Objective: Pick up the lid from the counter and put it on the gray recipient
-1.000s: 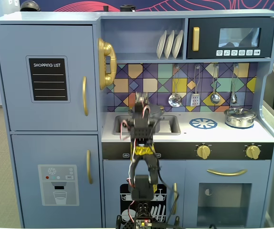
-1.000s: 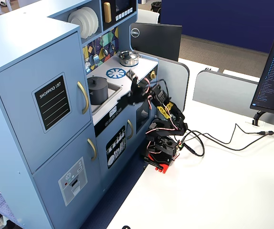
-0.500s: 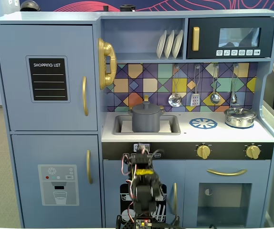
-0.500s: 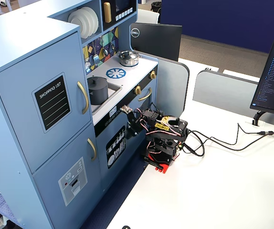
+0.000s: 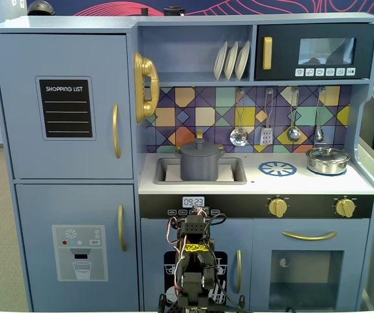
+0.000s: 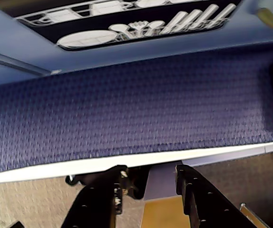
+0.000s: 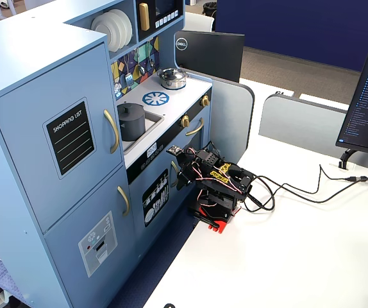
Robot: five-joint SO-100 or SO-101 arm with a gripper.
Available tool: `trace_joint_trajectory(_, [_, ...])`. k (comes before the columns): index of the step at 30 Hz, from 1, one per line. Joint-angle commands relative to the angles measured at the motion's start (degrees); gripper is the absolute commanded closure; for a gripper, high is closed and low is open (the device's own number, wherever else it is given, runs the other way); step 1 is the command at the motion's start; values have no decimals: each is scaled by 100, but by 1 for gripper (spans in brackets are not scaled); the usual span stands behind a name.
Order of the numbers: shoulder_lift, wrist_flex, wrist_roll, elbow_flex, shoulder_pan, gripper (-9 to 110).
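The gray recipient point(image 5: 199, 164) stands in the sink of the toy kitchen, and the lid point(image 5: 199, 145) lies flat on its rim with the knob up. In the other fixed view the lid point(image 7: 131, 109) caps the pot point(image 7: 131, 123) as well. My gripper point(image 5: 194, 223) is folded low in front of the cabinet door under the sink, well below the counter and apart from the pot. In the wrist view the gripper point(image 6: 151, 173) stands open with nothing between its fingers, looking at blue carpet and the white table edge.
A shiny silver pot point(image 5: 328, 160) sits at the counter's right, beside the blue burner print point(image 5: 277, 169). Gold knobs point(image 5: 277, 207) and door handles stick out of the cabinet front. Cables point(image 7: 286, 189) trail across the white table behind the arm's base.
One second ago the arm reached up over the sink, hiding the pot. It has since pulled back and folded down low, leaving the lid on the gray pot.
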Motion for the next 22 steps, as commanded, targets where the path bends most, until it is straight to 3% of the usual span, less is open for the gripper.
trace_joint_trajectory(1, [-44,1037,0,0,132,96])
trace_joint_trajectory(22, [-44,1037,9,0,149,93])
